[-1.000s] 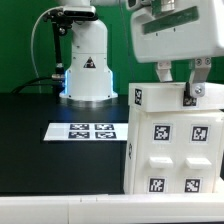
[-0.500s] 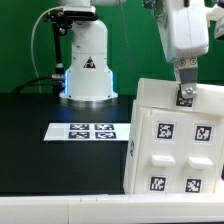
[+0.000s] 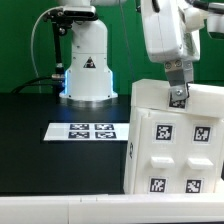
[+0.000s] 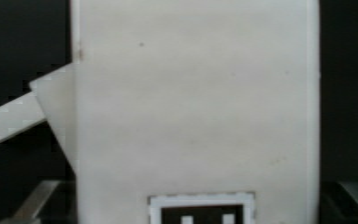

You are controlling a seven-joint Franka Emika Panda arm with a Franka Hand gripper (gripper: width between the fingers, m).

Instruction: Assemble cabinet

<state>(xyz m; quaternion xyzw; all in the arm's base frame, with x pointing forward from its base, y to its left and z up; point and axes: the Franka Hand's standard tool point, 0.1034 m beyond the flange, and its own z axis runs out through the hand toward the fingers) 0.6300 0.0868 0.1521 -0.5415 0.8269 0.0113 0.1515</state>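
The white cabinet (image 3: 175, 150) stands at the exterior view's right, its front face carrying several black-and-white tags. My gripper (image 3: 178, 95) comes down onto its upper edge, which sits tilted. In the wrist view a tall white cabinet panel (image 4: 194, 100) with a tag at its near end fills the space between the jaws. My gripper (image 4: 197, 208) is shut on it, and a dark finger (image 4: 39, 200) shows against each side of the panel. A slanting white part (image 4: 16, 110) shows beside the panel.
The marker board (image 3: 88, 130) lies flat on the black table to the left of the cabinet. The white robot pedestal (image 3: 88, 65) with a triangle sticker stands behind it. A green wall closes the back.
My hand has turned about its own axis and shifted slightly left. The cabinet's upper edge now sits tilted where it was level, and the tag on its top corner still shows.
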